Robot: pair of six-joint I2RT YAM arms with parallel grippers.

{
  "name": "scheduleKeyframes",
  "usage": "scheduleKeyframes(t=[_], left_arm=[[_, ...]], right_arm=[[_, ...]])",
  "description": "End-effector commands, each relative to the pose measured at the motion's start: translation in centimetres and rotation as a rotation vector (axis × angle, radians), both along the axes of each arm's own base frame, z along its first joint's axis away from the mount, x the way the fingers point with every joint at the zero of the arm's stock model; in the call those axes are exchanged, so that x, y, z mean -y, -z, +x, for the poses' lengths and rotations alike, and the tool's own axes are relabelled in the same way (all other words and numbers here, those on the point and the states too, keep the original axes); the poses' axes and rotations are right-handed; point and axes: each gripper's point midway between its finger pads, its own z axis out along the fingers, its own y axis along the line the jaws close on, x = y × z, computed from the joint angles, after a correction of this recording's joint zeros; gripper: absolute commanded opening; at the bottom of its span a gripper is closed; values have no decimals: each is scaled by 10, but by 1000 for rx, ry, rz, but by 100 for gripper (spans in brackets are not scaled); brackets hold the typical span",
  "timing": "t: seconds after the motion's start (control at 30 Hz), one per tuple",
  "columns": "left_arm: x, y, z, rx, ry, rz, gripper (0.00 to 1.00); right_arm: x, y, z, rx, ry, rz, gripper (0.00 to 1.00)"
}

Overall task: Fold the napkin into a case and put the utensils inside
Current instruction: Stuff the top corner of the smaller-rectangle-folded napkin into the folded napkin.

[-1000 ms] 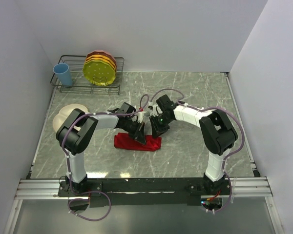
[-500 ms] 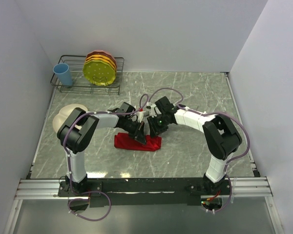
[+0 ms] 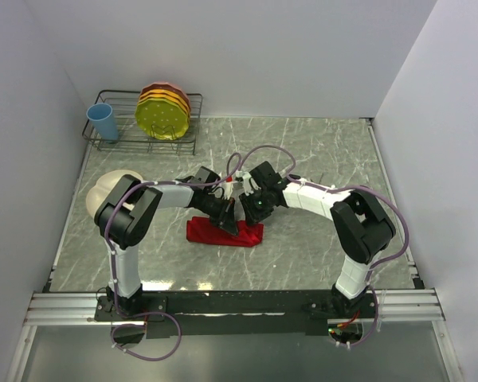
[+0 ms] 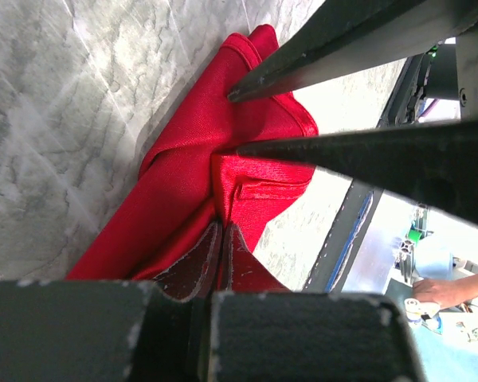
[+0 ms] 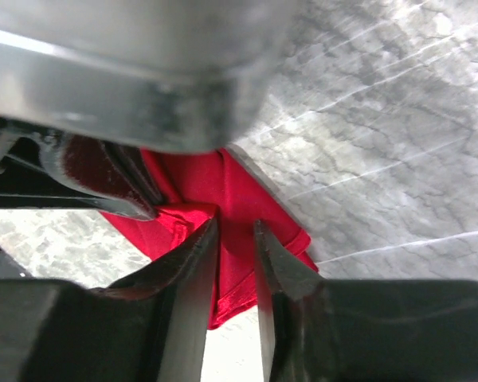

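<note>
Napkin (image 3: 215, 235): 1 red satin cloth, folded to a narrow band. It lies on the bench (image 3: 327, 151) just below centre of the top view, with its long side running left to right. Its lower edge and left end are uncovered, while its upper edge is under the 2 arms. The left wrist view shows a stitched hem along the cloth's upper right edge and a raised fold at mid-frame.

Left fingers (image 4: 195, 267): clenched on that raised fold. Red cloth is pinched between the pads at lower centre of the left wrist view.

Right fingers (image 5: 193, 270): parted by a narrow gap, tips down at the cloth, with red fabric showing in the gap and nothing clamped. Whether 1 tip touches the crease beside it cannot be told. Both pairs of tips crowd together over the right half of the band.

Open room: bare marble right of the napkin, left of it, and below it down to the rail. There is more at upper right of the top view.

Wire rack (image 3: 143, 146): upper left, by the far wall, holding 1 blue cup (image 3: 103, 121) and upright yellow and orange plates (image 3: 166, 111).

Cream plate (image 3: 102, 191): left edge of the bench, partly hidden by the left arm.

Walls (image 3: 430, 119): close the bench at left, far side and right.
</note>
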Motion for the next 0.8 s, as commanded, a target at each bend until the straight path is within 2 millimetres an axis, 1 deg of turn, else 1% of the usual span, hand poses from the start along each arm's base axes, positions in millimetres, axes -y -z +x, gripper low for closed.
scheduleKeyframes(t=[0.0, 0.03, 0.1, 0.17, 0.2, 0.23, 0.33, 0.43, 0.5, 0.53, 0.57, 0.6, 0.63, 0.67, 0.7, 0.77], left_arm=[[-3, 9, 8, 16, -14, 33, 1], [-3, 8, 9, 18, -13, 31, 1], [-3, 9, 10, 12, -18, 30, 1], [-2, 8, 11, 11, -18, 28, 1], [-2, 8, 11, 11, -16, 27, 1], [-2, 9, 11, 9, -16, 28, 1], [-2, 9, 12, 8, -19, 28, 1], [-3, 9, 12, 2, -21, 27, 1], [-4, 10, 12, -7, -25, 30, 1], [-5, 11, 13, -9, -29, 31, 1], [-5, 9, 14, -12, -34, 27, 1], [-6, 8, 16, -13, -41, 26, 1], [-5, 7, 16, -11, -42, 23, 1], [-4, 5, 17, -13, -44, 19, 1], [-3, 1, 20, -7, -48, 12, 1], [-1, -4, 22, -10, -55, 2, 1]], right_arm=[[0, -7, 11, 77, -5, -14, 27], [0, -8, 12, 84, -5, -15, 21], [2, -8, 12, 88, -6, -28, 18], [0, -11, 13, 85, -6, -25, 17], [-1, -13, 14, 85, -9, -17, 19], [-3, -14, 13, 84, -12, -11, 24], [-4, -15, 11, 77, -14, -4, 31], [-5, -8, 7, 77, -27, -18, 31], [-4, -6, 7, 71, -24, -22, 26], [-4, -6, 6, 68, -21, -22, 18], [-4, -8, 7, 76, -20, -18, 13], [-4, -14, 8, 90, -16, -9, 8], [-5, -18, 8, 100, -17, -1, 0], [-5, -21, 9, 109, -20, 4, 0], [-7, -29, 10, 128, -22, 18, 0], [-8, -35, 11, 140, -23, 30, 0]])
